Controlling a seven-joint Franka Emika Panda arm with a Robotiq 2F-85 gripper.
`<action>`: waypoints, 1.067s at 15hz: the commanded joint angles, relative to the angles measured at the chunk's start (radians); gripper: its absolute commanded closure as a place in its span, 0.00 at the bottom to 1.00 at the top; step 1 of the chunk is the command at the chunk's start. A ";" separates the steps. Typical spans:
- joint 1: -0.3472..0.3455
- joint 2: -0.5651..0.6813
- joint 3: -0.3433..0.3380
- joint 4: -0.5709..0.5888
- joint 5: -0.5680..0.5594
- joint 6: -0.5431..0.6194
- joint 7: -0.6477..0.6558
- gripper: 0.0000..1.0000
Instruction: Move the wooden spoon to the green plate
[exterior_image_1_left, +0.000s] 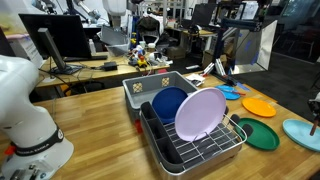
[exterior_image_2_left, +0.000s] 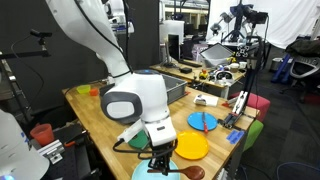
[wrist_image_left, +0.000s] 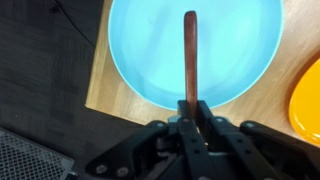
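Lying flat on the wooden table (exterior_image_1_left: 90, 100) in an exterior view, the green plate (exterior_image_1_left: 260, 134) sits just beside the dish rack (exterior_image_1_left: 190, 150), between it and the pale teal plate (exterior_image_1_left: 300, 133). A large lavender plate (exterior_image_1_left: 200, 113) stands on edge in the rack. The wooden spoon can be partly made out from here, and a dark shape at the right edge is too cropped to identify.

In an exterior view, the white arm (exterior_image_2_left: 135, 100) bends down to the gripper (exterior_image_2_left: 160, 163) at the near table edge, above the pale teal plate (exterior_image_2_left: 145, 172). The wooden spoon (exterior_image_2_left: 190, 172) shows as a small brown shape sticking out beside the fingers. The green plate (exterior_image_2_left: 133, 143) peeks out behind the arm, and the orange plate (exterior_image_2_left: 190, 147) lies just beside the gripper.

In the wrist view, the gripper (wrist_image_left: 190, 112) has its fingers drawn together partway along the wooden spoon (wrist_image_left: 190, 55), which reaches straight away over the pale teal plate (wrist_image_left: 230, 50). Whether it touches that plate or hangs above it, I cannot tell. The orange plate (wrist_image_left: 312, 95) shows its rim at the right.
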 joint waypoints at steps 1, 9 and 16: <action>0.166 -0.070 -0.109 -0.096 -0.074 0.107 0.026 0.97; 0.558 -0.096 -0.310 -0.140 -0.335 0.021 -0.012 0.97; 0.878 -0.099 -0.489 -0.123 -0.608 -0.153 0.001 0.97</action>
